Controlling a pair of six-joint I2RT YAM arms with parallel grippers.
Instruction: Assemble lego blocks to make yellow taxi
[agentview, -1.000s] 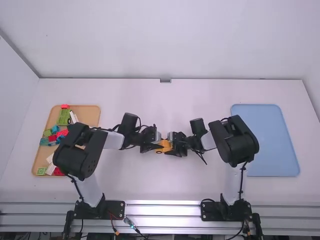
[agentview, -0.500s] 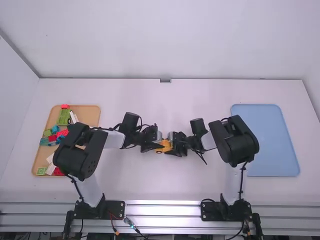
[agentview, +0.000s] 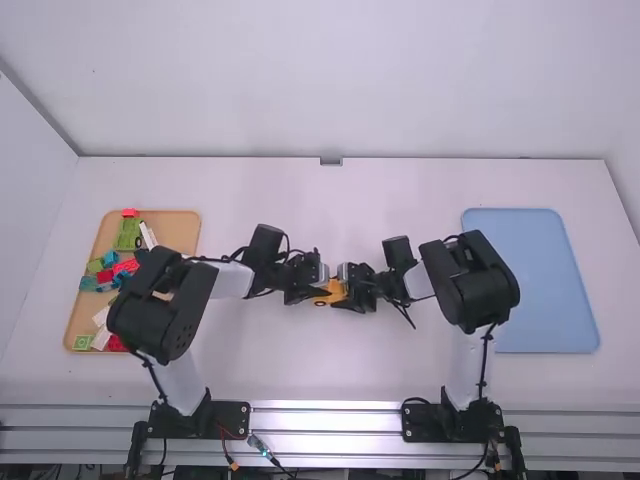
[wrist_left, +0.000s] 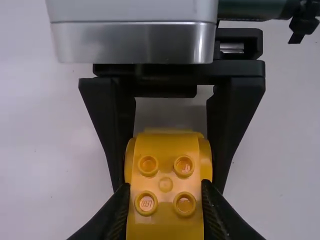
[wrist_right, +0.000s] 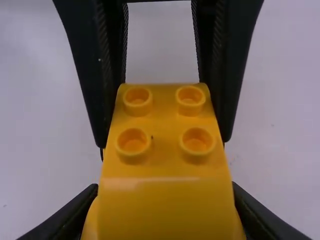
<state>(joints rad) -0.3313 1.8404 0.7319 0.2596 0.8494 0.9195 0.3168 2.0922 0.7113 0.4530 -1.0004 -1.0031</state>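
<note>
Around the middle of the table, my left gripper (agentview: 314, 293) and my right gripper (agentview: 350, 293) face each other with the orange-yellow car body (agentview: 335, 290) between them. A dark wheel shows at its near side. In the left wrist view, the left gripper (wrist_left: 165, 192) is shut on the sides of the studded yellow body (wrist_left: 165, 220), and the other gripper's fingers flank its far end. The right wrist view has the right gripper (wrist_right: 165, 192) shut on a sloped end of the yellow body (wrist_right: 165, 160), below four-stud top; the left fingers clasp the opposite end.
On the left, an orange-tan tray (agentview: 180, 230) holds several green, red, blue and white blocks, partly under the left arm. A blue tray (agentview: 545, 285) lies at the right, beside the right arm. White walls border the table's far and left sides.
Both grippers and the yellow car body between them have shifted very slightly to the right. The grip on it looks the same.
</note>
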